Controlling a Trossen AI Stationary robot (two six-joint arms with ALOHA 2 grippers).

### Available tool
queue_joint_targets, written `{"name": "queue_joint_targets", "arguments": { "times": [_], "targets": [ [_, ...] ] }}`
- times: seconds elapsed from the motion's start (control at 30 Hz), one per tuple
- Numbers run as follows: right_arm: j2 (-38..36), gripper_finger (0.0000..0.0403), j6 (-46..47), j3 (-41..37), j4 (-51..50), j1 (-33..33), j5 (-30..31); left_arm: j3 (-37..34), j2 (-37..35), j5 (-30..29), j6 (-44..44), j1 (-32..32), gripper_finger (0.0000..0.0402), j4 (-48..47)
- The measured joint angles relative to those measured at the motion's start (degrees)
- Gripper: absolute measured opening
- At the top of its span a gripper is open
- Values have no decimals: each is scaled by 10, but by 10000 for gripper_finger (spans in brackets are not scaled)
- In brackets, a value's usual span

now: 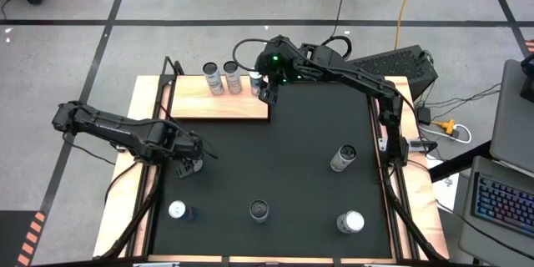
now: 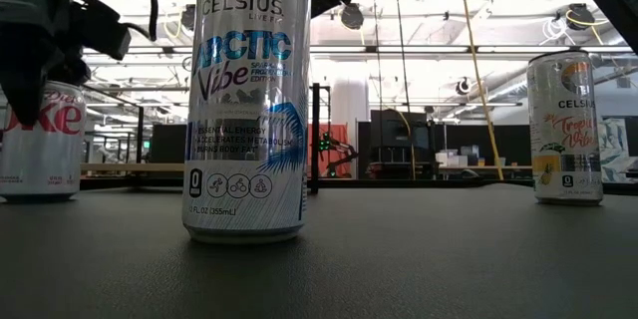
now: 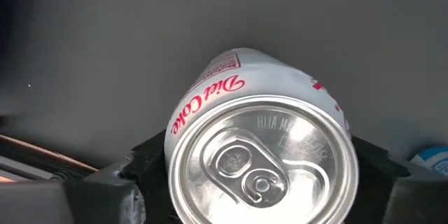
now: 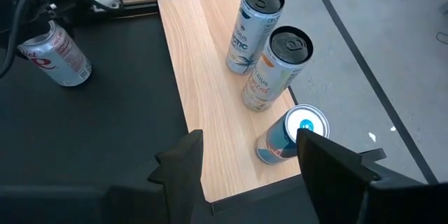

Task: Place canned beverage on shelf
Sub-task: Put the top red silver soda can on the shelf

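High view: the left claw (image 1: 188,167) sits over the black mat (image 1: 309,158) near the counter's left edge, below the shelf (image 1: 219,100). Left wrist view: its fingers (image 3: 126,189) flank a Diet Coke can (image 3: 260,155), closed against its sides; the can's top faces the camera. Right wrist view: the same can stands upright on the mat.

The right claw (image 1: 265,90) is at the shelf's right end, spread wide. Right wrist view: two tall cans (image 4: 269,49) stand upright on the shelf, and a short blue can (image 4: 290,136) stands at the shelf edge between the open fingers (image 4: 178,164), apparently untouched.

Four further cans (image 1: 343,158) stand elsewhere on the mat.
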Motion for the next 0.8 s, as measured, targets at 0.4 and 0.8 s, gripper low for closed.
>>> {"name": "queue_joint_targets", "arguments": {
  "times": [0.4,0.8],
  "targets": [
    [0,212,0,0,-64,0,0,51,1,-20,69,20,286,-36],
    [0,212,0,0,-132,0,0,199,1,-59,194,150,287,-143]
  ]
}}
